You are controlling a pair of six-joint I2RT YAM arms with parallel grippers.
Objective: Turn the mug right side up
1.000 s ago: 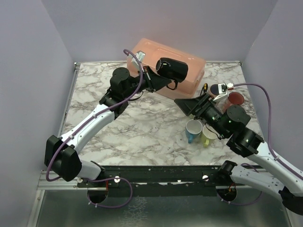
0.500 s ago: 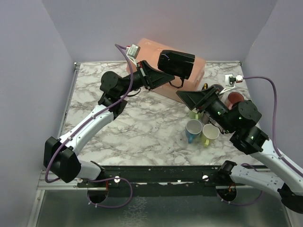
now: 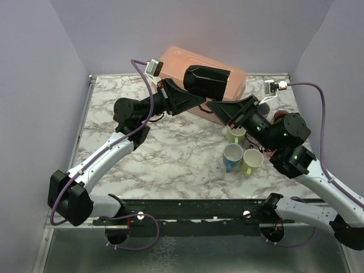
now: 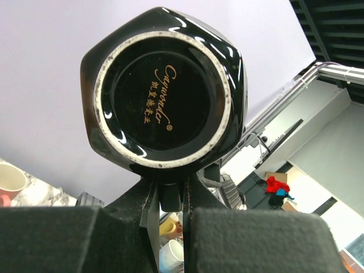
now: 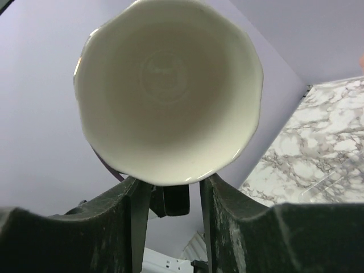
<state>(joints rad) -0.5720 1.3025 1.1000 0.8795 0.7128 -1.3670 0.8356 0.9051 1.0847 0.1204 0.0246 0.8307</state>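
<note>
Aloft, glossy black faceted mug [image 3: 207, 81], scalloped cream interior.

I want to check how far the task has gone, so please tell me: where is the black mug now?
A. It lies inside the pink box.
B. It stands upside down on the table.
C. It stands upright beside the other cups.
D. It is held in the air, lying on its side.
D: the left gripper is shut on the handle of the black mug, which hangs sideways above the table.
</note>
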